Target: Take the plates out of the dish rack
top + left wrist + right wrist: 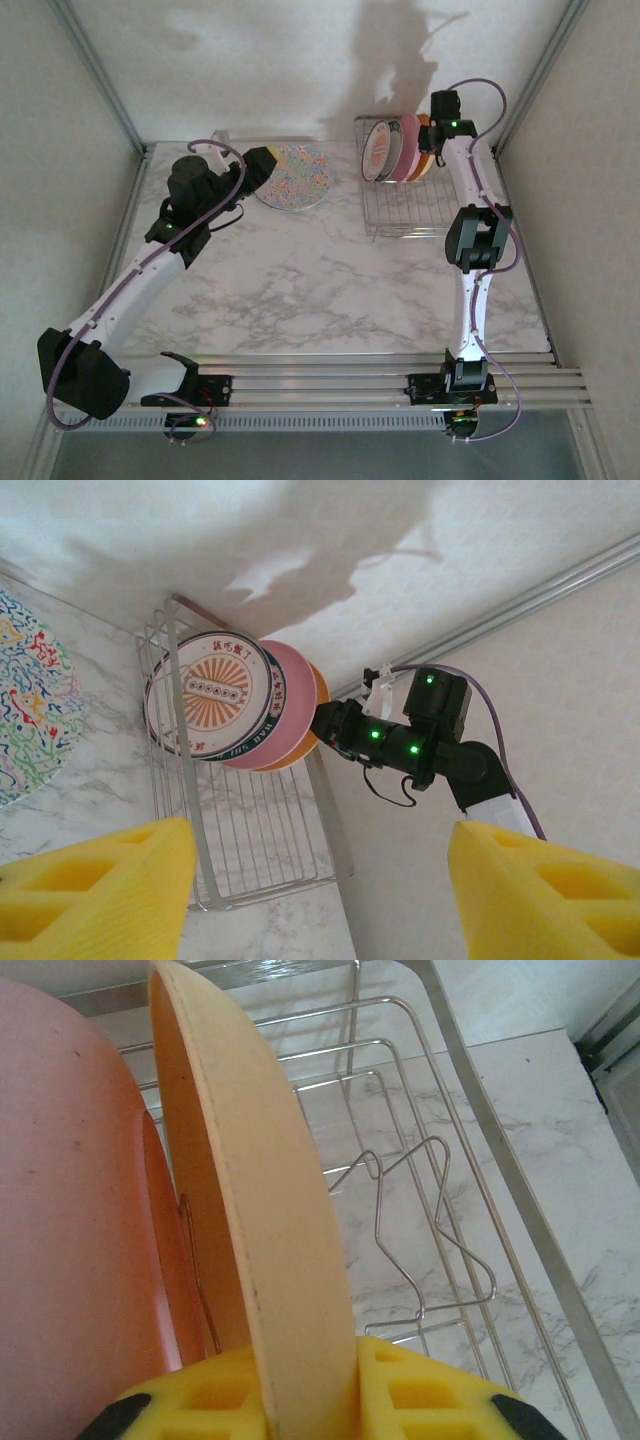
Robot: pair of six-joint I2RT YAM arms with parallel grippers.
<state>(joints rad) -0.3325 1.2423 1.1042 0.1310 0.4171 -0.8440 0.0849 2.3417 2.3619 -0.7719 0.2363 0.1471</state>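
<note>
The dish rack [405, 205] stands at the back right with four plates upright in it: a white one with an orange-brown emblem [377, 150], one with a dark patterned rim, a pink one [404, 148] and an orange-yellow one [426, 140]. My right gripper [436, 132] is at the top of the orange-yellow plate [250, 1160], and its yellow pads [420, 1390] are shut on the rim, with the pink plate [60, 1220] just left of it. A floral-speckled plate [297, 177] lies flat on the table. My left gripper [262, 162] hovers at its left edge, open and holding nothing [320, 880].
Wire dividers [430, 1210] rise from the rack floor beside the held plate. The right wall and corner post [530, 90] are close behind the rack. Bare marble table [300, 280] stretches between the arms.
</note>
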